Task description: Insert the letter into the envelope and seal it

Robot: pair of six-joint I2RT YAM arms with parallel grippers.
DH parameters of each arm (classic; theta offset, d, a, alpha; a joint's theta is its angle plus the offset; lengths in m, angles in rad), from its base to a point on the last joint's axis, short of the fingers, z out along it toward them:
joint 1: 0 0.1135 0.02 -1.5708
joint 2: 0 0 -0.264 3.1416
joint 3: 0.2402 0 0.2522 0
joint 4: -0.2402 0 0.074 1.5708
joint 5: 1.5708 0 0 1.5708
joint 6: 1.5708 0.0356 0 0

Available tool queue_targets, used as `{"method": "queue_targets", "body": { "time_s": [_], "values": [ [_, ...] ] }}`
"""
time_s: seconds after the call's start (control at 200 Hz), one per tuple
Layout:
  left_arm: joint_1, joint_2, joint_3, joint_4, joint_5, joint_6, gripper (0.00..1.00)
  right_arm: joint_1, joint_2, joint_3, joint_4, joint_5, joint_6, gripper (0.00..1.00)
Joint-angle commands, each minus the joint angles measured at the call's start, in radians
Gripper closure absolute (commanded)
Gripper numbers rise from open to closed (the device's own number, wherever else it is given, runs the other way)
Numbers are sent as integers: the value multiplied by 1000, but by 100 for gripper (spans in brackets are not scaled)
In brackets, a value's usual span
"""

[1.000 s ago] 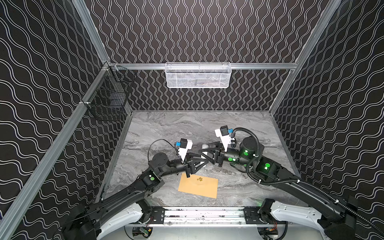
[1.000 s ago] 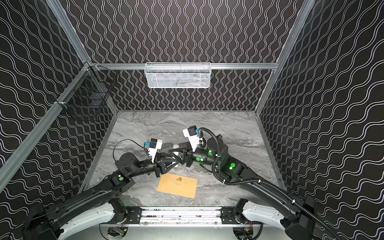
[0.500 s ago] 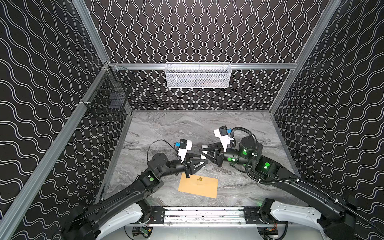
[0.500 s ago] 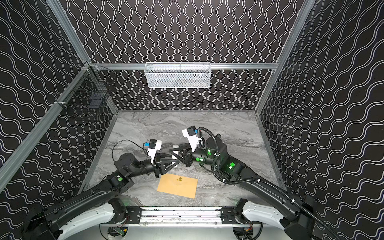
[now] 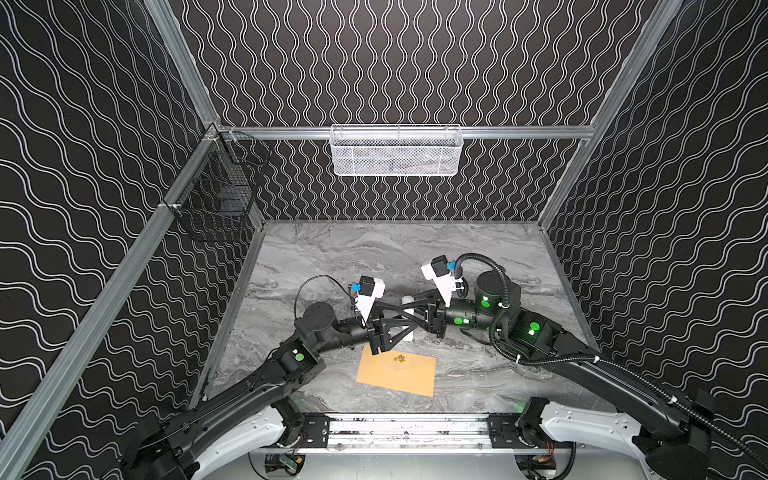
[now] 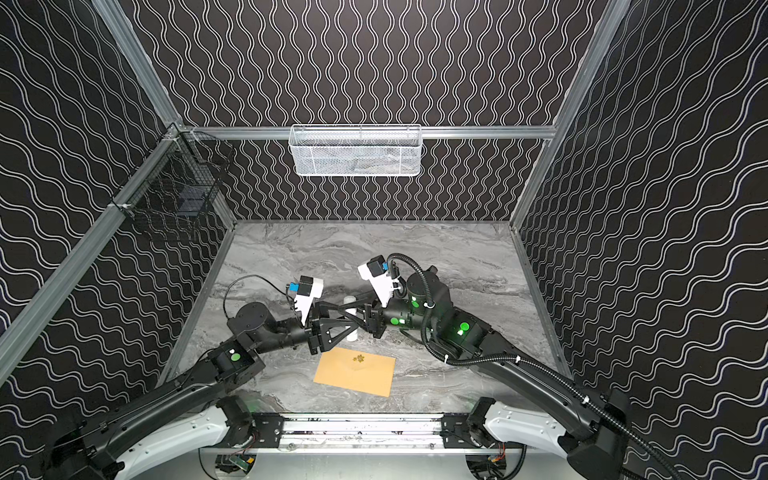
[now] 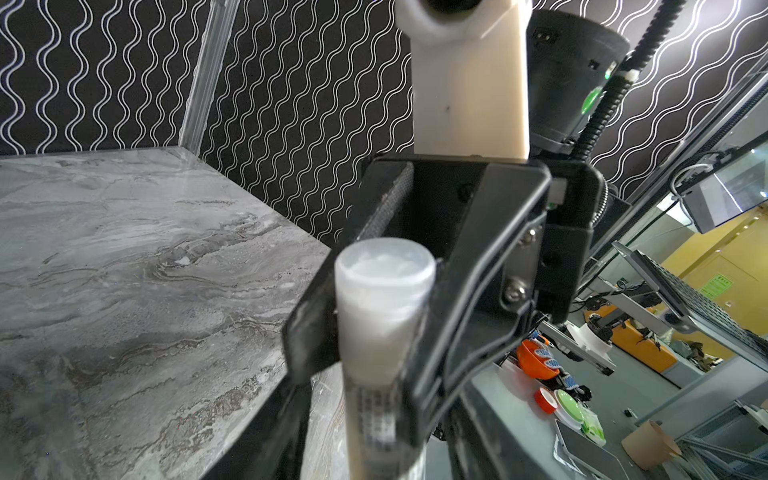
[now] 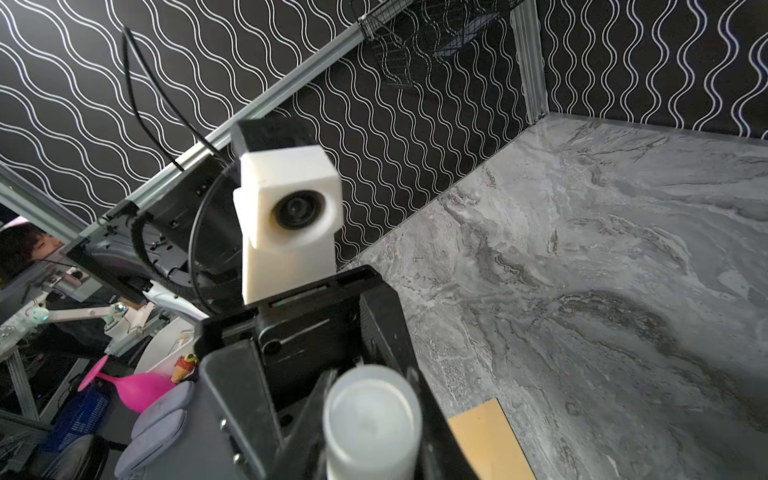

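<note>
One envelope [image 5: 397, 376], long axis left-right, gold mark [image 5: 400, 358] up; right tool [image 5: 404, 311] pinches white cylinder [image 7: 384, 299]; left tool [image 5: 409, 324]: grip unclear

The cylinder [image 5: 407, 300] stands upright between the fingers of the left gripper [image 8: 370, 403] and the right gripper [image 7: 374, 336], which meet over the table [image 5: 457, 257]. The envelope [image 5: 397, 374] lies flat on the table just in front of both grippers, toward the arms' bases. Far behind them hangs a mesh basket [image 5: 395, 151]; a wire basket [image 5: 216, 199] hangs far to the left gripper's left.

Grey marbled bench [image 5: 374, 249]. Tan envelope [image 5: 397, 374] flat on it near front edge, gold flower mark [image 5: 400, 358] up.
</note>
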Motion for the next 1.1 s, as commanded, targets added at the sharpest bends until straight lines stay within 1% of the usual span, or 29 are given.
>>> {"method": "queue_targets", "body": {
  "time_s": [0.0, 0.07, 0.185, 0.23, 0.285, 0.415, 0.51, 0.616, 0.801, 1.016, 1.096],
  "values": [
    [0, 17, 10, 8, 18, 14, 52, 0, 7, 36, -14, -44, -31, 93],
    [0, 21, 14, 7, 23, 16, 57, -1, 18, 51, -31, -51, -39, 94],
    [0, 20, 12, 9, 18, 15, 70, -1, 30, 61, -41, -60, -43, 94],
    [0, 18, 14, 7, 16, 16, 73, -1, 33, 64, -43, -65, -43, 94],
    [0, 19, 17, 6, 16, 14, 74, -1, 38, 66, -45, -68, -45, 94],
    [0, 25, 29, 2, 26, 12, 73, -1, 57, 78, -63, -72, -57, 95],
    [0, 24, 39, -23, 29, 26, 62, -1, 70, 88, -93, -65, -71, 97],
    [0, 17, 39, -36, 30, 36, 56, -2, 68, 89, -107, -57, -84, 97],
    [0, 17, 41, -42, 33, 36, 57, -2, 71, 109, -147, -52, -110, 98],
    [0, 4, 27, -48, 33, 30, 55, -5, 78, 118, -167, -46, -129, 99],
    [-1, 0, 29, -54, 32, 32, 58, -5, 84, 121, -173, -49, -132, 99]
  ]
}}
